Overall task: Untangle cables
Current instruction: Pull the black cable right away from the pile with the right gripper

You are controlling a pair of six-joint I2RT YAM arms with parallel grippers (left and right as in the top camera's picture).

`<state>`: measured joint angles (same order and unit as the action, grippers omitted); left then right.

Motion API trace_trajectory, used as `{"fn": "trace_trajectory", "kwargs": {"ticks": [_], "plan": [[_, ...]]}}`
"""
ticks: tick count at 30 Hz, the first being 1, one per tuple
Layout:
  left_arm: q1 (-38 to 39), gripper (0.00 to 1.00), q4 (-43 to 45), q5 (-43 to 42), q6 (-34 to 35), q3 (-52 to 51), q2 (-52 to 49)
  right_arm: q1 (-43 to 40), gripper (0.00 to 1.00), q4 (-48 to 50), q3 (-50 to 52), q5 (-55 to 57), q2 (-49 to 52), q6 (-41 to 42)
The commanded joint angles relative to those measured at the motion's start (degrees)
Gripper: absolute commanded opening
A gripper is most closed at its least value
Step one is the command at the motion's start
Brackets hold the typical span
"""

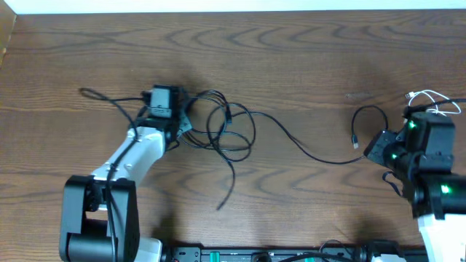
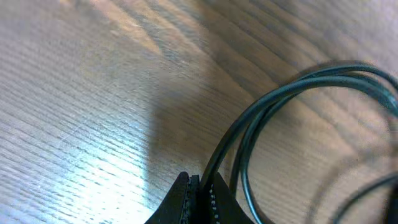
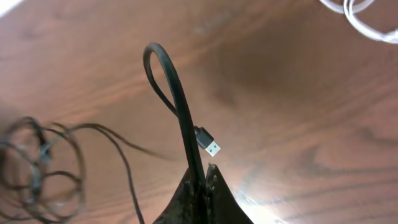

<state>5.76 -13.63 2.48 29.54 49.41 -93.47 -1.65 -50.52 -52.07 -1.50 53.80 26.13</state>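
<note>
The left gripper (image 2: 198,183) is clamped on a black cable (image 2: 245,143) at the left edge of the knot (image 1: 227,131). The right gripper (image 3: 202,177) is clamped on a long black strand (image 3: 180,99) just behind its plug (image 3: 210,147). This strand runs back across the table (image 1: 291,44) to the knot. The white cable (image 1: 435,98) lies apart, beside the right arm.

Procedure: draw the grippers apart slowly and low. If the loops tighten instead of slipping, stop and regrip nearer the knot.
</note>
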Motion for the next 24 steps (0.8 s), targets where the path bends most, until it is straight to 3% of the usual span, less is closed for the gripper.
{"fn": "trace_trajectory", "kwargs": {"ticks": [1, 3, 21, 24], "plan": [[-3.19, 0.08, -0.02, -11.74, 5.25, 0.31, 0.79, -0.35, 0.01, -0.92, -0.39, 1.51, 4.17, -0.07], [-4.55, 0.08, -0.04, -15.1, 4.98, 0.31, 0.79, -0.35, 0.01, -1.42, -0.39, 1.51, 6.82, -0.04], [-5.35, 0.08, -0.98, -14.93, 3.74, 0.31, 0.79, -0.13, 0.01, -1.44, -0.39, -9.38, 28.76, -0.09], [-5.35, 0.08, -1.16, -14.93, 3.74, 0.31, 0.79, -0.13, 0.07, -0.96, -0.39, -12.7, 30.86, -1.7]]}}
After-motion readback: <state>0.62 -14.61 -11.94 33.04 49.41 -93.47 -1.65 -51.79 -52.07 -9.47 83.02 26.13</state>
